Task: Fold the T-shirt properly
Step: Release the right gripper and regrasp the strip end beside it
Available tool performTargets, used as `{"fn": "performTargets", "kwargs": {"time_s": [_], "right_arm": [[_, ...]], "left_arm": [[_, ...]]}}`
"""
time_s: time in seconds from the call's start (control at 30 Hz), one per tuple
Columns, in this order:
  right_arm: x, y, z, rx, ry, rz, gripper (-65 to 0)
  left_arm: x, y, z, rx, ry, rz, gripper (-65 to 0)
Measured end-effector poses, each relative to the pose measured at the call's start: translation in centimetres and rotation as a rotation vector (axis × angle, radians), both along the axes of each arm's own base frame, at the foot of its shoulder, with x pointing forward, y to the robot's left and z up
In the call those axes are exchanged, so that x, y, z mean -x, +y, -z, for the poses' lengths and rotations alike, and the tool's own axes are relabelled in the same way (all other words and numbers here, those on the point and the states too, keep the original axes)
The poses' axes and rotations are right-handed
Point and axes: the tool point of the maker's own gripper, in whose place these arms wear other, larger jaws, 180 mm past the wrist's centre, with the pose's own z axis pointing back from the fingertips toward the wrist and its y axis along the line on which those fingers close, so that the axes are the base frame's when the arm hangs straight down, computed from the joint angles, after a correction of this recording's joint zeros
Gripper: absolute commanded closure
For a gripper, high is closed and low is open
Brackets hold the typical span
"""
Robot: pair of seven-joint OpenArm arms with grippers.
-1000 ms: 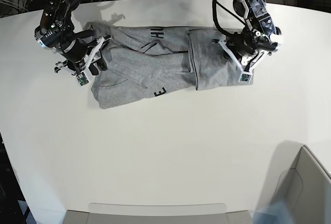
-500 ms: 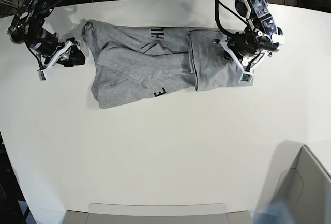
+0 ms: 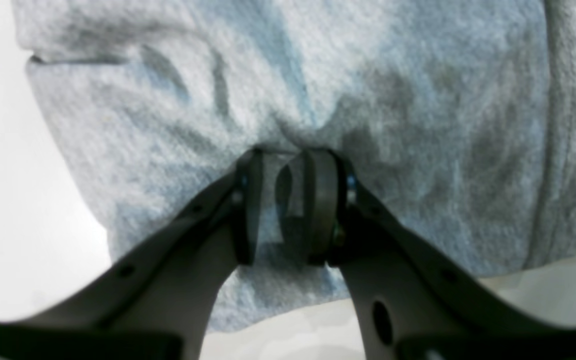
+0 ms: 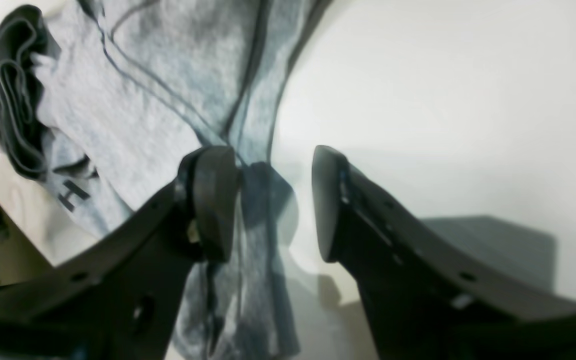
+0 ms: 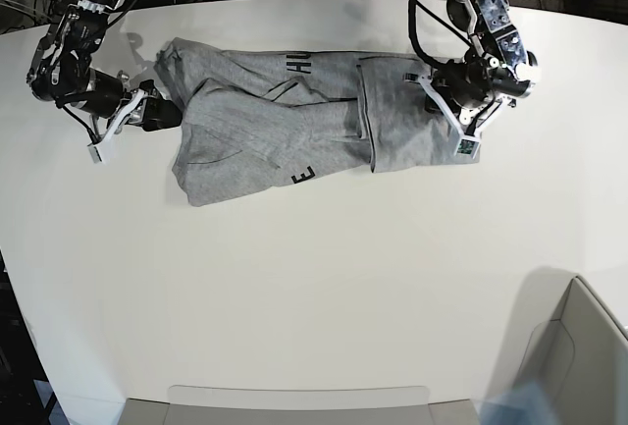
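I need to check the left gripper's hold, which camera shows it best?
The left wrist view: the left gripper is part open above the grey T-shirt, holding nothing. The base view shows it small at the shirt's edge; the right wrist view doesn't show it.

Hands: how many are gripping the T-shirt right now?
0. The left hand is part open above the T-shirt at one end. The right hand is open at the opposite edge, one finger over the fabric, holding nothing.
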Motion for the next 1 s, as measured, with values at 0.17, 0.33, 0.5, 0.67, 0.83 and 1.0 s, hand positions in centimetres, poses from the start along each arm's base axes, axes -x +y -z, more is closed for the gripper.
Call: {"fn": "performTargets", "kwargs": {"time_s": [0.17, 0.33, 0.5, 0.67, 0.83, 1.0], "right_arm": [[-0.2, 0.3, 0.0, -0.001, 0.000, -0.013, -25.7], [-0.8, 4.2, 0.1, -0.025, 0.005, -0.123, -25.7], [-0.2, 7.4, 0.1, -0.106, 0.004, -0.163, -25.7], [0.7, 9.0, 0.4, -0.122, 0.016, -0.213, -25.7], [1.2, 10.4, 0.6, -0.138, 0.026, -0.253, -25.6], [1.5, 11.7, 0.8, -0.141, 0.034, -0.284, -13.8]], "left_arm": [[0.0, 0.0, 0.0, 0.000, -0.001, 0.000, -14.5], [0.0, 0.0, 0.0, -0.001, 0.001, 0.000, -14.5], [0.0, 0.0, 0.0, 0.000, -0.002, 0.000, -14.5], [0.0, 0.0, 0.0, 0.000, 0.000, 0.000, -14.5], [0.0, 0.0, 0.0, 0.000, -0.001, 0.000, -14.5], [0.0, 0.0, 0.0, 0.000, -0.001, 0.000, -14.5]]}}
